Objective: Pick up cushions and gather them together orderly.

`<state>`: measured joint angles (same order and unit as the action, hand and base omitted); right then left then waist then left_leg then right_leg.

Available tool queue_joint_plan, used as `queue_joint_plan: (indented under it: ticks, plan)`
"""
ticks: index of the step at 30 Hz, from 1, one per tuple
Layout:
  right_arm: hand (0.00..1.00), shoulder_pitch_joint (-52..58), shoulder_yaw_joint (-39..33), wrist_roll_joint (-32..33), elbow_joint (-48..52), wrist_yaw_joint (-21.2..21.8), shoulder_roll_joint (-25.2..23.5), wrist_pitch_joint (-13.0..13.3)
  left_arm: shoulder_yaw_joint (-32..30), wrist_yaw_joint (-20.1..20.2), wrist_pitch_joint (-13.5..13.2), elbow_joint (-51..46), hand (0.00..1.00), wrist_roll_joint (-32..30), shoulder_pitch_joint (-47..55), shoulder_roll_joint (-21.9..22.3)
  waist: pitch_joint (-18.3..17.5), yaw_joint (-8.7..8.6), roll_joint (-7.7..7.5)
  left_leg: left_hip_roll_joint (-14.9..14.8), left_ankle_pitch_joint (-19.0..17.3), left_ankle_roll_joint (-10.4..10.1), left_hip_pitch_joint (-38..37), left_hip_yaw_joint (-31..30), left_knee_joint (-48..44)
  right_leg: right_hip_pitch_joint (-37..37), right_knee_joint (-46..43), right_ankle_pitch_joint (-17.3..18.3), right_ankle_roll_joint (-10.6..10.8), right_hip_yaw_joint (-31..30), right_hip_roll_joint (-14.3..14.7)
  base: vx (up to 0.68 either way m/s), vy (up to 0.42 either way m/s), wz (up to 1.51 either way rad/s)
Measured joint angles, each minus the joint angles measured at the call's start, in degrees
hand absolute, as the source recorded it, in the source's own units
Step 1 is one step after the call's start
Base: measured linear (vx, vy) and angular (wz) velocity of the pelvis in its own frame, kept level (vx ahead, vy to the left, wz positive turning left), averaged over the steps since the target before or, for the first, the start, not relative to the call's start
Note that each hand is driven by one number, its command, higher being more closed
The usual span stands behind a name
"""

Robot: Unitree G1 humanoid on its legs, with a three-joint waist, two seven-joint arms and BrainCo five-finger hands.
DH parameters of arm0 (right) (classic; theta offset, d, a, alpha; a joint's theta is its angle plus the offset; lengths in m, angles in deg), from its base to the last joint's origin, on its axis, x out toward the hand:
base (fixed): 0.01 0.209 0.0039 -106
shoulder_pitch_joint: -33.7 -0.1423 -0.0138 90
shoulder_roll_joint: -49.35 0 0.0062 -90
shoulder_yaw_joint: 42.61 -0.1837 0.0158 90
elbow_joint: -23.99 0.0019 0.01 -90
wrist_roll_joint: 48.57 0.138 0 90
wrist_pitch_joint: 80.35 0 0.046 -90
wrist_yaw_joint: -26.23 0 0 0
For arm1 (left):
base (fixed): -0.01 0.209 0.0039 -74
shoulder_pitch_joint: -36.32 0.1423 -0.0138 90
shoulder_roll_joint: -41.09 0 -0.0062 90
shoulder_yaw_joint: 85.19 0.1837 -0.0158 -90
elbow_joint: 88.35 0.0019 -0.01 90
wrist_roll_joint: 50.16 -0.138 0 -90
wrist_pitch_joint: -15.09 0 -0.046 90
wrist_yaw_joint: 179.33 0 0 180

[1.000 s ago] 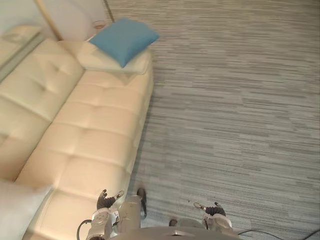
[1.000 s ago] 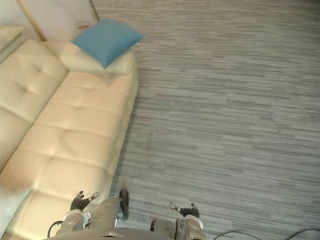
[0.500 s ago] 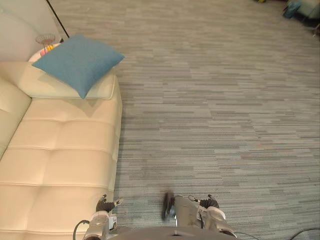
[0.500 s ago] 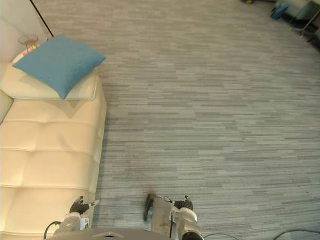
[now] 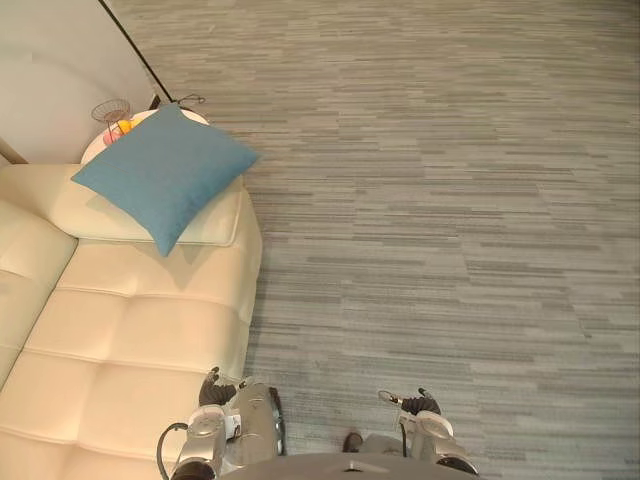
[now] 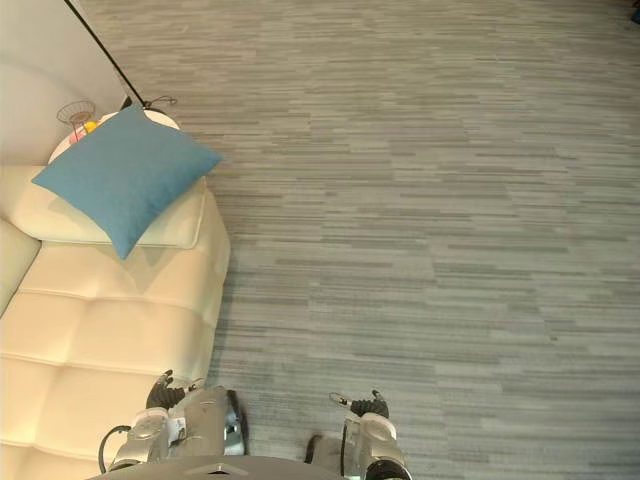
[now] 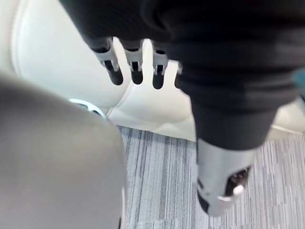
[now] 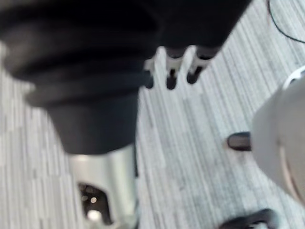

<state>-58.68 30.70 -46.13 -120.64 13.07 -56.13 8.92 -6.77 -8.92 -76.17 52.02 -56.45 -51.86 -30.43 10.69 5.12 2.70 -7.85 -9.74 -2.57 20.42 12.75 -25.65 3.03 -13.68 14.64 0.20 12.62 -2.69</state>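
A blue cushion (image 5: 165, 175) lies tilted on top of the armrest at the far end of the cream sofa (image 5: 130, 340). My left hand (image 5: 212, 392) hangs low beside the sofa's front edge, fingers relaxed and holding nothing; its fingers (image 7: 136, 67) point at the sofa seat in the left wrist view. Over the carpet at the bottom hangs my right hand (image 5: 412, 404), also open and empty, with its fingers (image 8: 170, 71) above the floor in the right wrist view. Both hands are far from the cushion.
A small round white side table (image 5: 135, 122) with a wire basket (image 5: 112, 112) stands behind the sofa's end, by the wall (image 5: 60, 70). Grey striped carpet (image 5: 450, 220) stretches to the right and ahead.
The camera has swung right and then partly back; the sofa end with the blue cushion now sits upper left. Both hands stay low and empty.
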Motion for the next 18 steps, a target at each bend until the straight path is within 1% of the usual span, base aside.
queue_joint_plan:
  ticks: [1,2,3,4,5,6,7,8,9,10,11,12,13,14,15,16,17,18]
  plan:
    - [0.0,-0.05,-0.42,0.0,-0.45,-0.02,0.28,-0.18,0.45,-0.01,-0.19,0.69,0.0,0.55,-0.02,0.02,-0.37,0.98,-0.15,1.78,8.11,2.02,-1.78,-0.96,6.16,1.12,0.58,1.21,1.57,-1.59,-0.33,0.44,0.204,-0.21]
    - [0.0,0.05,-0.25,-0.06,-0.43,0.03,-0.69,-0.39,0.45,-0.01,-0.21,0.91,0.0,0.47,-0.28,-0.59,-1.65,1.16,-2.29,3.86,5.93,3.15,-1.98,-0.15,6.06,1.55,1.45,1.46,1.78,-3.1,-2.17,0.46,0.203,-0.17]
    - [0.0,0.09,-0.4,-0.05,-0.43,0.01,-1.08,-0.44,0.44,-0.03,-0.21,1.03,0.0,0.46,-0.27,-0.97,-1.96,0.98,-2.91,4.48,4.43,4.14,-1.53,-0.23,5.06,1.83,1.48,1.35,1.93,-3.62,-2.49,0.51,0.192,-0.04]
    - [0.0,0.46,-0.6,-0.1,-0.33,0.01,-1.52,-0.51,0.34,0.07,-0.21,1.11,0.0,0.66,-0.36,-1.3,-2.1,1.12,-3.51,4.66,1.47,5.01,-1.69,0.52,1.64,1.51,-1.93,1.35,2.3,-5.57,-3.61,0.63,0.251,-0.15]
    - [0.0,0.67,-0.67,-0.13,-0.34,0.02,-1.7,-0.61,0.62,0.01,-0.22,1.57,0.0,0.65,-0.37,-1.42,-2.21,1.25,-3.7,4.72,-1.18,5.58,-3.51,1.71,0.43,-0.61,-10.0,1.6,3.45,-6.73,-4.53,0.53,0.216,-0.22]
    - [0.0,0.71,-0.55,-0.13,-0.32,0.04,-1.8,-0.61,0.81,0.0,-0.22,1.98,0.0,0.63,-0.4,-1.55,-2.28,1.2,-3.82,5.1,-2.12,5.66,-4.64,1.88,0.37,-2.29,-14.75,1.21,4.28,-7.24,-5.1,0.5,0.213,-0.15]
    - [0.0,0.98,-0.27,-0.21,-0.27,0.15,-1.94,-0.6,1.67,0.0,0.04,2.7,0.0,0.61,-0.4,-2.08,-2.28,0.61,-3.82,5.65,-3.6,6.21,-7.0,2.03,0.44,-5.8,-25.24,-0.88,7.65,-7.57,-6.6,0.48,0.13,0.06]
    - [0.0,1.77,-0.09,-0.55,-0.21,0.28,-2.29,-0.66,2.82,0.02,0.16,3.46,0.0,0.52,-0.32,-2.74,-2.31,-0.08,-3.87,6.13,-4.97,6.83,-10.39,1.97,0.38,-10.5,-38.52,-2.25,10.0,-8.51,-7.85,0.56,0.14,0.12]
    - [0.0,1.93,0.15,-0.63,0.73,0.41,-2.09,-0.59,2.93,0.03,0.19,3.85,0.0,0.49,-0.25,-2.86,-2.38,-0.15,-4.03,6.37,-5.29,7.23,-12.58,1.72,0.91,-13.35,-44.2,-2.21,9.68,-7.93,-8.35,0.45,0.068,0.14]
    - [0.0,1.94,0.17,-0.63,1.1,0.44,-2.01,-0.59,2.91,0.03,0.25,4.06,0.0,0.48,-0.25,-2.85,-2.32,-0.32,-3.93,6.37,-5.58,7.38,-13.78,1.37,1.32,-14.32,-46.01,-2.15,8.93,-6.99,-8.58,0.41,0.001,0.11]
    - [0.0,2.23,0.17,-0.63,1.98,0.45,-2.09,-0.54,2.75,0.03,0.43,4.27,0.0,0.49,0.02,-2.82,-2.33,-0.38,-3.94,6.34,-6.44,6.91,-17.33,0.64,3.3,-17.05,-48.16,-1.72,7.08,-4.52,-9.25,0.39,-0.025,0.17]
    - [0.0,2.2,0.2,-0.63,2.07,0.47,-2.14,-0.33,2.71,0.01,0.57,4.34,0.0,0.5,0.05,-2.88,-2.07,-0.52,-3.46,6.27,-7.37,6.16,-19.2,-0.55,4.89,-19.24,-47.45,-0.89,5.81,-3.33,-9.18,0.38,-0.045,0.21]
    - [0.0,2.03,0.18,-0.63,2.02,0.46,-2.12,-0.22,2.63,0.01,0.65,4.39,0.0,0.5,-0.04,-2.87,-2.09,-0.65,-3.69,6.22,-7.66,6.06,-20.12,-1.02,5.48,-20.07,-46.2,-0.28,5.21,-2.72,-9.13,0.36,-0.136,0.4]
    - [0.0,2.19,0.13,-0.61,1.99,0.46,-2.04,-0.17,2.54,0.01,0.71,4.45,0.0,0.54,-0.09,-2.79,-2.16,-0.92,-4.04,5.85,-7.81,5.79,-22.83,-2.47,7.19,-21.31,-38.95,1.39,4.4,-1.98,-8.26,0.44,-0.219,0.51]
    - [0.0,2.06,0.01,-0.61,2.04,0.46,-1.87,-0.08,2.52,0.0,0.7,4.5,0.0,0.63,-0.24,-2.57,-2.0,-1.19,-3.59,4.85,-8.2,5.08,-24.28,-3.78,8.16,-21.67,-32.26,1.84,4.24,-2.59,-6.64,0.43,-0.25,0.54]
    - [0.0,1.97,0.02,-0.6,2.04,0.48,-1.73,0.01,2.52,0.0,0.7,4.53,0.0,0.67,-0.36,-2.42,-2.09,-1.5,-3.28,4.13,-8.48,4.47,-24.7,-4.65,8.71,-22.01,-28.79,1.71,4.22,-3.28,-5.59,0.34,-0.255,0.67]
    - [0.0,1.75,0.01,-0.56,1.96,0.48,-1.55,0.32,2.52,-0.02,0.66,5.03,0.0,1.35,-0.5,-2.32,-2.14,-2.14,-3.03,2.7,-9.44,2.65,-25.13,-6.99,9.49,-23.36,-19.41,-0.24,4.69,-7.03,-3.43,0.33,-0.274,0.85]
    - [0.0,1.8,-0.18,-0.56,1.54,0.47,-1.44,0.43,2.37,-0.03,0.67,5.71,0.0,1.81,-0.53,-2.72,-2.2,-2.3,-3.52,2.34,-10.18,0.71,-25.66,-8.89,10.21,-23.38,-10.66,-4.44,5.64,-11.24,-2.27,0.33,-0.298,0.89]
